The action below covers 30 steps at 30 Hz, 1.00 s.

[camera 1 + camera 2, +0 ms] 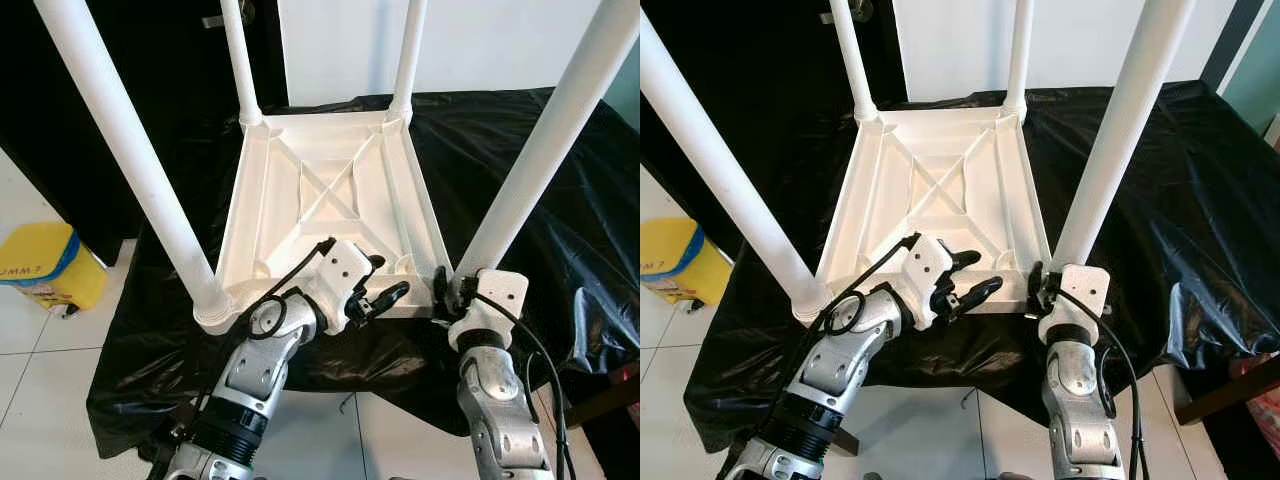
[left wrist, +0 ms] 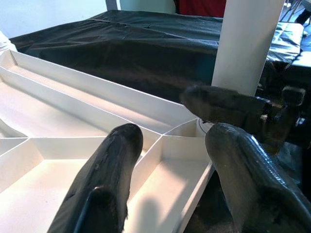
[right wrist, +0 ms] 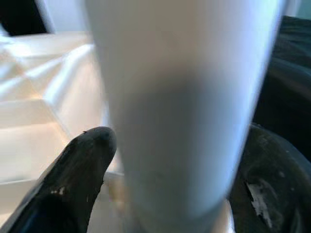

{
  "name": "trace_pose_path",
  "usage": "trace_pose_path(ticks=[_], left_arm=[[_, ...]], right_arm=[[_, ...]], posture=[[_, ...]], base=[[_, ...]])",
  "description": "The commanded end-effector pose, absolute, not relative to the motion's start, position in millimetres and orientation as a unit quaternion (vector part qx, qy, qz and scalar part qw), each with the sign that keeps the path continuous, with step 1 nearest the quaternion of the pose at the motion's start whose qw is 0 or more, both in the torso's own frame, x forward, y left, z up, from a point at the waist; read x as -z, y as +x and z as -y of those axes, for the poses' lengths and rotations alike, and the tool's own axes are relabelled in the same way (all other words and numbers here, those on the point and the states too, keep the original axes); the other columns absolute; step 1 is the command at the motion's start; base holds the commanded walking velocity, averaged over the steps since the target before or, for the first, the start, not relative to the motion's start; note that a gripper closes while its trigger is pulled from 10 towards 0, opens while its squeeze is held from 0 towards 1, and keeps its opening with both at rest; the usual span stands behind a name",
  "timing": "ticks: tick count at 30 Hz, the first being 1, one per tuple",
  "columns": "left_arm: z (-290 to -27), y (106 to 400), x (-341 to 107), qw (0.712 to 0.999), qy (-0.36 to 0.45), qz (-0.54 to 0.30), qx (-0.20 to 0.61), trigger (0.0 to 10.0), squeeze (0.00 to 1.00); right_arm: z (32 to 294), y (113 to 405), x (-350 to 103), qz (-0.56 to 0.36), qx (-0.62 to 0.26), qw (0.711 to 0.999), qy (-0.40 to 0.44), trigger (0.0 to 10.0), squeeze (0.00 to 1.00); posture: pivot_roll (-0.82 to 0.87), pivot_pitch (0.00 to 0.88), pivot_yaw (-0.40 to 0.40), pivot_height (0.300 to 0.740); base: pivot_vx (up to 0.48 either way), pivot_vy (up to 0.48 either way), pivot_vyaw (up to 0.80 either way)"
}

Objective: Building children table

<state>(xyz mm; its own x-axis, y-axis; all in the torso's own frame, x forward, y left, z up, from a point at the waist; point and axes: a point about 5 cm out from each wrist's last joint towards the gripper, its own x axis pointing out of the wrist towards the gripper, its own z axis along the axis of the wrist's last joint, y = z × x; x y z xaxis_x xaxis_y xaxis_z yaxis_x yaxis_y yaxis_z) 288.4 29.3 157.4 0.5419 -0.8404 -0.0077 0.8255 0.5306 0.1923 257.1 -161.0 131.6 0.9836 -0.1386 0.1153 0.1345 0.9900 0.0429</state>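
Inverted children's table (image 1: 330,190) on black sheeting (image 1: 520,170): right hand (image 1: 452,290) clasps the near-right leg (image 1: 540,165) at its socket (presumably seating it), left hand (image 1: 380,293) spread wide over the frame.

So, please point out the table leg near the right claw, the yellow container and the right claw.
table leg (image 1: 545,150), left eye view, middle of its shaft.
yellow container (image 1: 45,262), left eye view, its yellow lid.
right claw (image 3: 170,174), right wrist view, between its fingertips.
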Motion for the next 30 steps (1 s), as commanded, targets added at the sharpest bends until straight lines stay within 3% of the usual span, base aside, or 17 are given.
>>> trace_pose_path(ticks=[1,12,23,24,25,30], left_arm=[[-31,289,-155,0.887,0.091,0.039,0.452,10.0,0.0],[-29,289,-155,0.884,0.092,0.04,0.456,10.0,0.0],[-29,290,-156,0.884,0.093,0.041,0.456,10.0,0.0],[-30,290,-156,0.884,0.093,0.041,0.456,10.0,0.0],[-30,291,-156,0.885,0.094,0.042,0.455,10.0,0.0],[-31,290,-156,0.885,0.097,0.042,0.453,10.0,0.0]], right_arm=[[167,253,-133,0.063,0.033,0.997,0.02,10.0,0.0],[193,258,-137,0.056,-0.086,0.993,-0.051,10.0,0.0],[197,269,-135,0.043,-0.153,0.981,-0.107,10.0,0.0],[196,273,-135,0.044,-0.161,0.98,-0.111,3.1,0.0],[195,275,-135,0.044,-0.167,0.978,-0.114,0.0,0.0],[194,278,-134,0.043,-0.172,0.978,-0.113,0.0,0.0]], posture=[[-0.21,0.067,0.027,0.74],[-0.22,0.059,0.033,0.74],[-0.22,0.057,0.036,0.74],[-0.22,0.056,0.036,0.74],[-0.22,0.056,0.036,0.74],[-0.21,0.058,0.032,0.74]], base=[[0.0,0.0,0.0],[0.0,0.0,0.0],[0.0,0.0,0.0],[0.0,0.0,0.0],[0.0,0.0,0.0],[0.0,0.0,0.0]])
